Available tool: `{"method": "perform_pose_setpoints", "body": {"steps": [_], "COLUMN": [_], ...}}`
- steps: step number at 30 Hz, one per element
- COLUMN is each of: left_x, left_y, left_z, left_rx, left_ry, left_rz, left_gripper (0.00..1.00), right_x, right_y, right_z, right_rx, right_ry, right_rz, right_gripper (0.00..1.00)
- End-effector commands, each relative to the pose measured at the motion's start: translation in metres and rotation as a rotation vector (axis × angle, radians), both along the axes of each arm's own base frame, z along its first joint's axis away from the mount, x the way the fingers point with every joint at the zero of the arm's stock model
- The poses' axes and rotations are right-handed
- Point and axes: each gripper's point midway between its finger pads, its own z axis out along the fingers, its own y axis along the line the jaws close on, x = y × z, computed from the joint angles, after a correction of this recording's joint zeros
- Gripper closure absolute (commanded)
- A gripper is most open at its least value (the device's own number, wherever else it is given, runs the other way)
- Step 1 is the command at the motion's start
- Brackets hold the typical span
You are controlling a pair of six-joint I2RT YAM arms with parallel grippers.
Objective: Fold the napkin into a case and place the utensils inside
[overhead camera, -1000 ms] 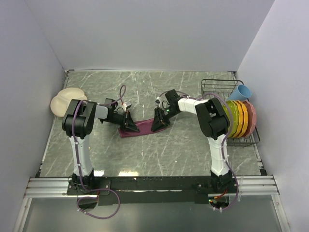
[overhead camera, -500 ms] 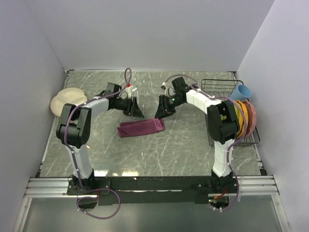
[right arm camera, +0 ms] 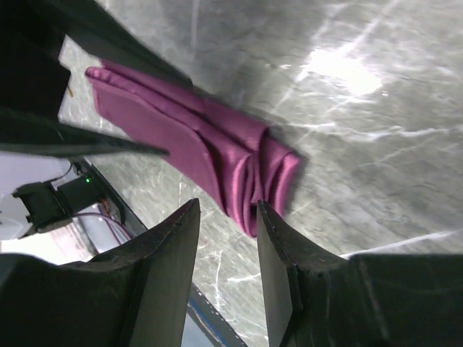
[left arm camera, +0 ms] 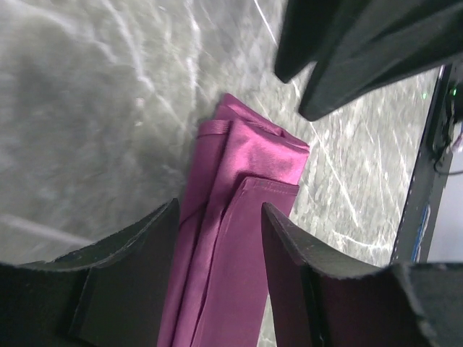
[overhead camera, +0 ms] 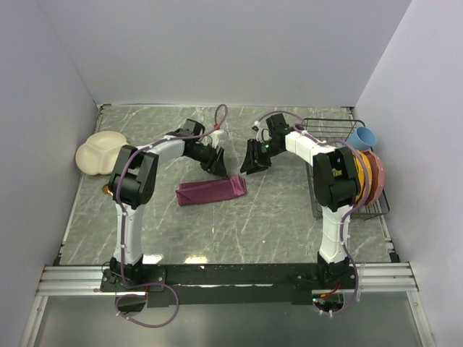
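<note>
Tabletop [overhead camera: 282, 217] bears the case [overhead camera: 211, 191], edges untouched; left claw [overhead camera: 218, 165], right claw [overhead camera: 250, 161] gape empty.

The left arm [overhead camera: 124, 217] and right arm [overhead camera: 330, 224] look alike: white tube links joined by 6 black housings. Thin purple cables [overhead camera: 176, 302] loop along each. The left gripper [overhead camera: 217, 165] and right gripper [overhead camera: 250, 160] are matte black, each with 2 broad, wedge-shaped fingers [left arm camera: 134, 267].

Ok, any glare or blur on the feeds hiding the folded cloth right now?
Right wrist: bright glare on the table, clear of the napkin, folds sharp. Left wrist: table smeared at the frame's left, napkin crisp. Top external: glare spots at the table's front edge, napkin plain to see.
</note>
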Motion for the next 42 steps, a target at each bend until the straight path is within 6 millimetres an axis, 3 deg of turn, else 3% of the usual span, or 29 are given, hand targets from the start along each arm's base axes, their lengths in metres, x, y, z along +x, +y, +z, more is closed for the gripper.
{"method": "perform_pose_setpoints", "body": {"steps": [1,8,20,42], "left_x": [-0.006,-0.021,-0.016,-0.028], "left_y": [-0.013,-0.018,-0.026,-0.031], "left_z": [0.006,0.003,0.019,0.031], "left_rx": [-0.012,-0.016,-0.060,-0.109], "left_ry": [-0.054,-0.037,-0.078,-0.103], "left_rz": [-0.098,-0.142,-0.134,-0.208], "left_gripper": [0.44,0.45,0.53,0.62], "right_x": [0.002,0.001,-0.010,-0.006], "right_y": [0.000,-0.001,-0.003,0.002], "right_z": [-0.007,-0.015,-0.023,-0.023], "right_rx": [0.009,0.016,0.022,0.053], "right_ry": [0.030,0.063,0.104,0.122], "right_rz": [-0.017,-0.028,-0.018,-0.027], "right_gripper": [0.54,0.53,0.52,0.48]}}
